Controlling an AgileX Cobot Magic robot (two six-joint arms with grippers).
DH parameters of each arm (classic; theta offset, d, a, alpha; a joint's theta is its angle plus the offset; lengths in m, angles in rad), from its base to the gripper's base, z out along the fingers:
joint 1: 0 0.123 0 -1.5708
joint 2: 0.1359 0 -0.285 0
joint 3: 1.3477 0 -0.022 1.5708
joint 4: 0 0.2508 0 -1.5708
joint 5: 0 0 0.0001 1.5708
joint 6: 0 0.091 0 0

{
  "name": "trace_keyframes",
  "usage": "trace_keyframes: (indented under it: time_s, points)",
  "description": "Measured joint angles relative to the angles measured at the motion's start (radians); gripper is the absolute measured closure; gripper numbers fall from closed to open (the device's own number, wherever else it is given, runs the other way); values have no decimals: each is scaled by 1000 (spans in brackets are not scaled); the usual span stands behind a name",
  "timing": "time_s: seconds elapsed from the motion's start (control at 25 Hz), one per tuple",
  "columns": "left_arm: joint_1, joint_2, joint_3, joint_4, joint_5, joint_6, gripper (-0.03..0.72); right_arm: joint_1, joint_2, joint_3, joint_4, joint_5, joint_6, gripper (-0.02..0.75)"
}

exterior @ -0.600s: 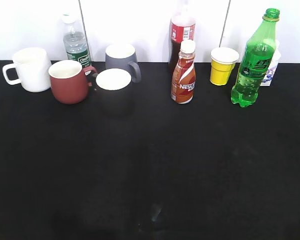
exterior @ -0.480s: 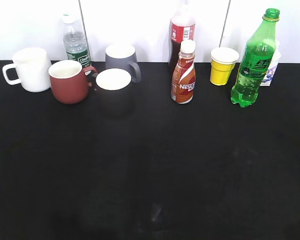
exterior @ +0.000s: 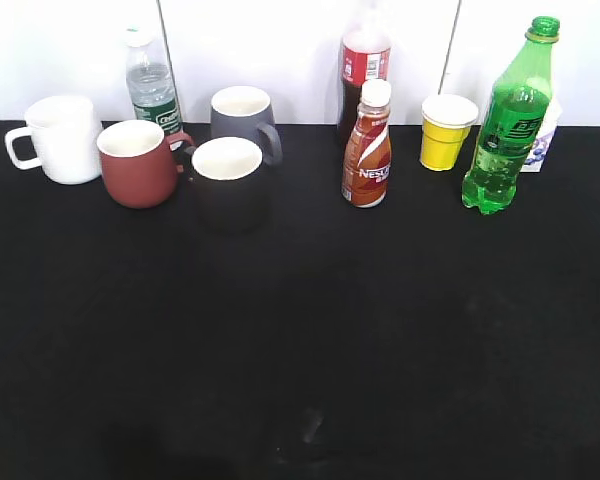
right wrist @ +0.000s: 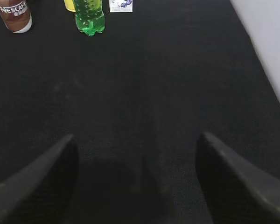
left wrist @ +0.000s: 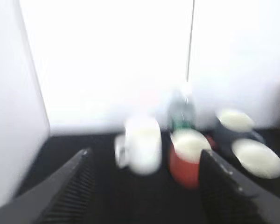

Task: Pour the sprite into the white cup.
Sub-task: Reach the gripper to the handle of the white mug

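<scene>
The sprite [exterior: 507, 125], a tall green bottle with a green cap, stands upright at the back right of the black table; its lower part shows in the right wrist view [right wrist: 89, 16]. The white cup [exterior: 60, 138] stands at the back left, handle to the left; it shows blurred in the left wrist view [left wrist: 142, 145]. My left gripper [left wrist: 144, 186] is open and empty, facing the white cup from a distance. My right gripper [right wrist: 135, 179] is open and empty above the bare table, well short of the sprite. Neither gripper shows in the exterior view.
A red mug [exterior: 137, 163], a dark mug with white inside [exterior: 229, 180], a grey mug [exterior: 242, 115] and a clear water bottle [exterior: 151, 85] stand near the white cup. A brown Nescafe bottle [exterior: 367, 148], a cola bottle [exterior: 363, 60] and a yellow paper cup [exterior: 446, 132] stand left of the sprite.
</scene>
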Motion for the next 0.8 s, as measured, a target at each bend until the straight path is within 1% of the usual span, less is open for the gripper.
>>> trace_keyframes:
  time_s: [0.12,0.2,0.28,0.36,0.4,0.48,0.6,0.68,0.8]
  points:
    - [7,444,0,20,-450,0,155,0,0,0,0,0,0,152]
    - [47,694,0,-20,-739,0,155,0,0,0,0,0,0,152]
    - [92,942,0,-39,-964,0,155,0,0,0,0,0,0,152]
    - [124,1145,-1,-43,-1113,0,155,0,0,0,0,0,0,152]
    - [140,1249,-8,-43,-1157,0,155,0,0,0,0,0,0,152]
    - [172,1421,-61,-22,-1221,2,156,0,0,0,0,0,0,152]
    - [202,1623,-222,-8,-1243,23,157,0,0,0,0,0,0,152]
    - [206,1709,-326,-6,-1243,30,157,0,0,0,0,0,0,152]
    - [206,1812,-476,-4,-1193,38,160,0,0,0,0,0,0,152]
